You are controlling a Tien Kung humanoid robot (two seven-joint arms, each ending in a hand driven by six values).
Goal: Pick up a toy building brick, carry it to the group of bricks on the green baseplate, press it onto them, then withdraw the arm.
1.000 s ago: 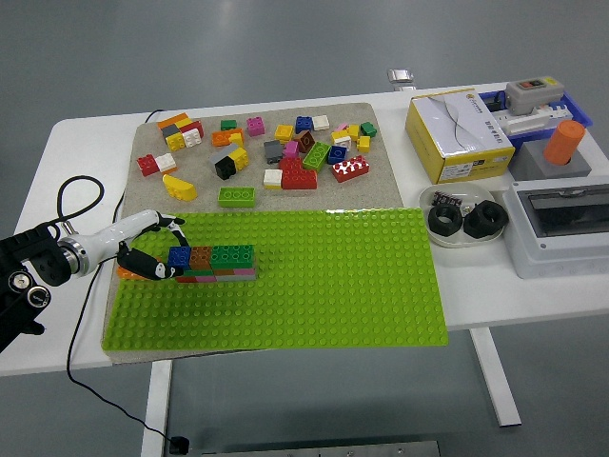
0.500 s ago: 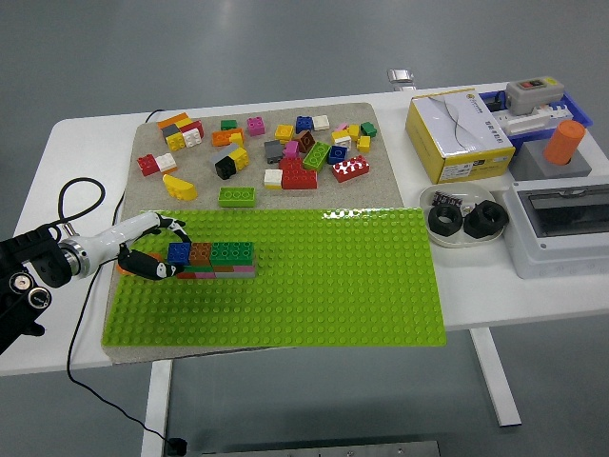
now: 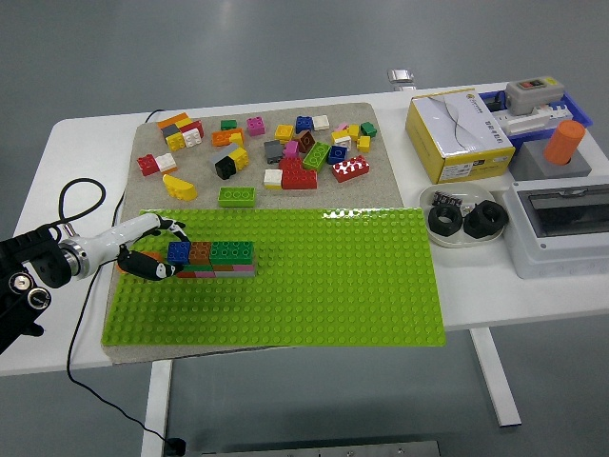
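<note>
White tabletop [image 3: 86, 143] carries everything; on it lies a tan mat [image 3: 381, 171], and on the mat's near half a bright green studded baseplate [image 3: 333, 276]. Hard plastic all round, so expect stiff, light, slightly slick parts that won't deform; only the stud fit holds them.

Your left hand [image 3: 147, 249] sits at the left end of the row of stacked bricks [image 3: 214, 259] on the baseplate, white-and-black fingers [image 3: 143, 225] curled around that end. A small blue brick [image 3: 179, 252] is just beside the fingertips, and an orange piece [image 3: 125, 268] shows under the hand; you can't tell from this view whether either is truly pinched. Right arm isn't visible.

Handling call: take a brick by its two long smooth sides, not the studded top, and press straight down, since a tilted push will likely skate it off the studs.

Loose assorted coloured bricks [image 3: 276, 143] are scattered on the mat's far half.

Containers, right side: grey plastic box with a clear lid [image 3: 561, 224], contents unreadable; yellow cardboard box [image 3: 457, 133], closed; blue tray [image 3: 576, 109] holding a grey switch unit [image 3: 535, 92]; small white dish [image 3: 452, 233] with two black ring-shaped parts [image 3: 466, 219].
</note>
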